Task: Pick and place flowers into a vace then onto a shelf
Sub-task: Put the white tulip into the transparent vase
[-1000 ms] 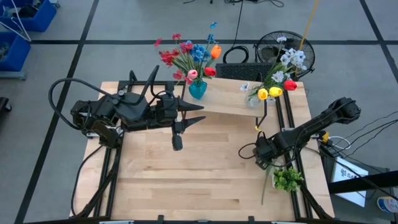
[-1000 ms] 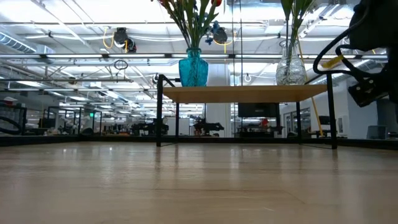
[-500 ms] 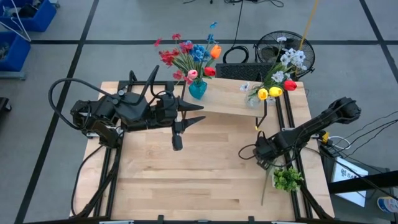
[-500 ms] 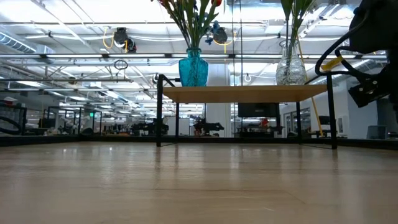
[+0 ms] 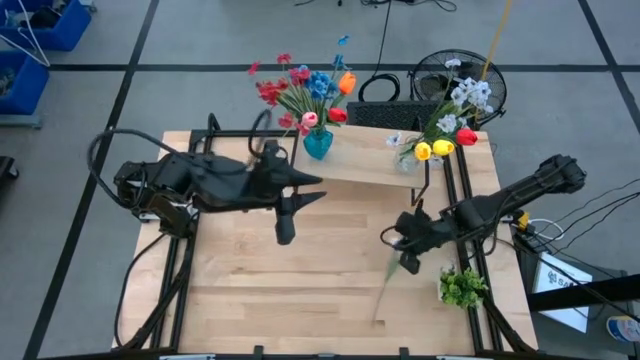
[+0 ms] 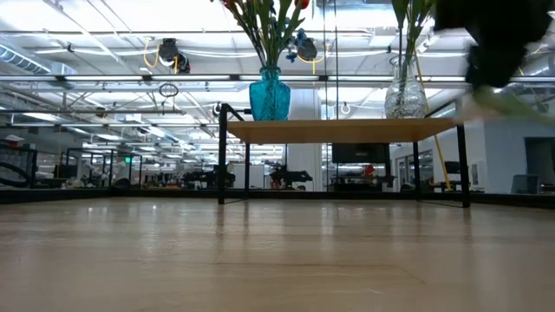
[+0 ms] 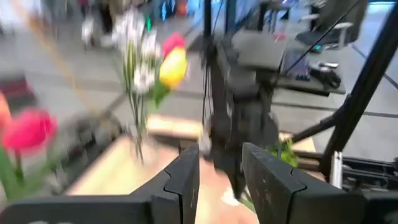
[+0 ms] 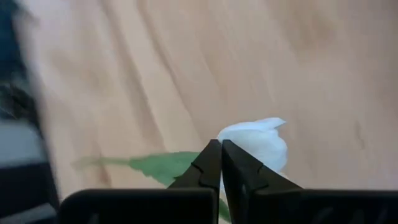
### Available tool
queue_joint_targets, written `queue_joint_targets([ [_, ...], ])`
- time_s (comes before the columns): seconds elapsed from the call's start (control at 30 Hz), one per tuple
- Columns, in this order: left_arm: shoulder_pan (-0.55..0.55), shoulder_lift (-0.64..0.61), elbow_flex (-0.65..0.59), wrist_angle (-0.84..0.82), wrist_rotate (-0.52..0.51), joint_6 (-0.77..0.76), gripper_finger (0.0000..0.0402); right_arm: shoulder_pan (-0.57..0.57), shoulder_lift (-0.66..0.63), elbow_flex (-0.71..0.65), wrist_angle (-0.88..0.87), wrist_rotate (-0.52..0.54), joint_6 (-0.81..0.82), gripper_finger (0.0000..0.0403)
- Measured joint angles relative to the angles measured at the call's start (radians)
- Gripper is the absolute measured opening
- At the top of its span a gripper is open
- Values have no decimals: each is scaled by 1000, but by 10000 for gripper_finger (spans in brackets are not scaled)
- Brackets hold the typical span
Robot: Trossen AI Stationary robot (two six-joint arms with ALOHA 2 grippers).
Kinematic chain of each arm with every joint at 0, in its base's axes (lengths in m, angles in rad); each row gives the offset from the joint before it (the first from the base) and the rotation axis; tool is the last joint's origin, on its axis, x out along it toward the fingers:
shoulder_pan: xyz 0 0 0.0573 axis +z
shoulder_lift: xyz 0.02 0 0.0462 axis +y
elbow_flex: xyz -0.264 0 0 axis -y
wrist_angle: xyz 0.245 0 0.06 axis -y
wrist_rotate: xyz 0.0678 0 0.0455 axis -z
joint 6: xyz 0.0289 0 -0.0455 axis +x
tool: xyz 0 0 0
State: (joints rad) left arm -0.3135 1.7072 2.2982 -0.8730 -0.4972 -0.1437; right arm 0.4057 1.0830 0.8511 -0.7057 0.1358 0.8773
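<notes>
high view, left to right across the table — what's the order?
left gripper → blue vase on the shelf → right gripper, shut on a white flower → clear vase → green leafy clump

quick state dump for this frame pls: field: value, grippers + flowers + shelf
left gripper: jaws apart, empty, over the table near the shelf's front edge
right gripper: shut on white flower, right part of the table
shelf: back of the table
blue vase: on shelf, holds flowers
clear vase: on shelf, holds flowers
leafy clump: right table edge
</notes>
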Motion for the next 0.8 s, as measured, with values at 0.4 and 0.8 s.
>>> queue_joint_targets([
  [0.4, 35, 228, 0, -224, 293, -595, 129, -7, 1, 38, 642, 297, -775, 0],
  [0.8, 80, 337, -2, -217, 315, -716, 129, -7, 1, 38, 818, 470, -982, 0],
])
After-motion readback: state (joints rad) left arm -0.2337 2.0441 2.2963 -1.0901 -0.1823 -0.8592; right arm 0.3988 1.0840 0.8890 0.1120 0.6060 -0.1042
